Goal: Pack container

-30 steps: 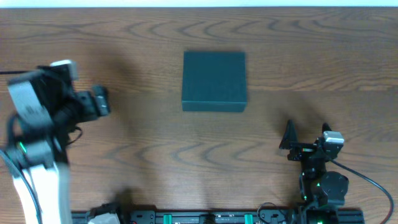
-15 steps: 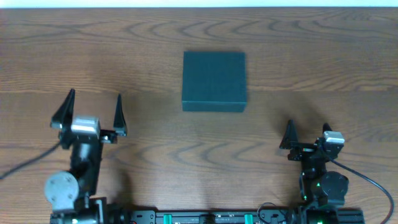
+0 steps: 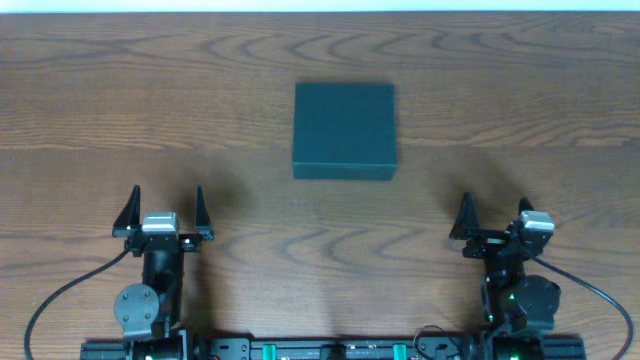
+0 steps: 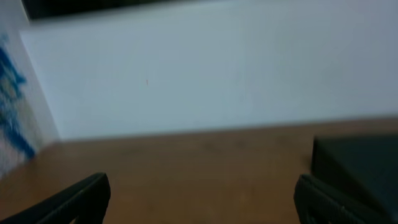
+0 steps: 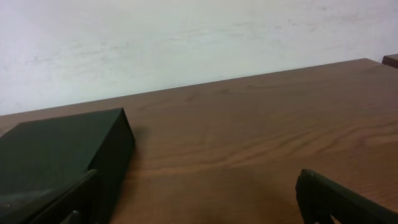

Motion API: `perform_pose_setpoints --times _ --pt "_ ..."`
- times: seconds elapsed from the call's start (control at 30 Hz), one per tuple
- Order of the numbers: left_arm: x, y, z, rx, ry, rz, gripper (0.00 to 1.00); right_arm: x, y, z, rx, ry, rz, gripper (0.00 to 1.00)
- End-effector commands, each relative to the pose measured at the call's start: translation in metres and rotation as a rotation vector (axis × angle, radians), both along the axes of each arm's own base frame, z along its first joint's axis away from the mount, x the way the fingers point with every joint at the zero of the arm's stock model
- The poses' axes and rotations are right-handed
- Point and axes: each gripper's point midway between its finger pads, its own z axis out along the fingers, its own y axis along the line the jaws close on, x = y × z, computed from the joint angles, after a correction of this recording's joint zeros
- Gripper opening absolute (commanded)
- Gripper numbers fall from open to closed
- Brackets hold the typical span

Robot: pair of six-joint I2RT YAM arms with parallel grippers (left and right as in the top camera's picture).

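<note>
The left gripper [image 3: 166, 198] has swung inward and drawn back, jaws spread.

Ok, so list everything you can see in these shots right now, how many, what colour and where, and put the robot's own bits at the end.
dark green square cardboard box: one, matte dark green, lid shut, at the middle of the table towards its far side, nothing touching it
brown wooden table: one, brown wood grain, fills the overhead view
white wall: one, white, behind the table's far edge
blue marks: one patch, blue, at the left edge of the left wrist view, too blurred to identify
left gripper: one, black, near edge on the left, open, holding nothing
right gripper: one, black, near edge on the right, open, holding nothing
</note>
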Motion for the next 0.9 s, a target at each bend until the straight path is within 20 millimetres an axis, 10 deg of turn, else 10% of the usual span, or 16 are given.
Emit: perform_pose_setpoints --times 0.0,0.2,0.87 --pt "-0.002 0.002 -0.009 0.028 0.033 0.018 0.95 0.000 0.002 -0.001 0.006 0.002 0.007 0.99" --pt "-0.008 0.004 -0.059 0.005 0.232 0.029 0.95 0.000 0.002 -0.001 0.006 0.002 0.007 0.99" --pt "-0.007 0.006 -0.063 -0.077 0.253 0.044 0.95 0.000 0.002 -0.001 0.006 0.002 0.007 0.99"
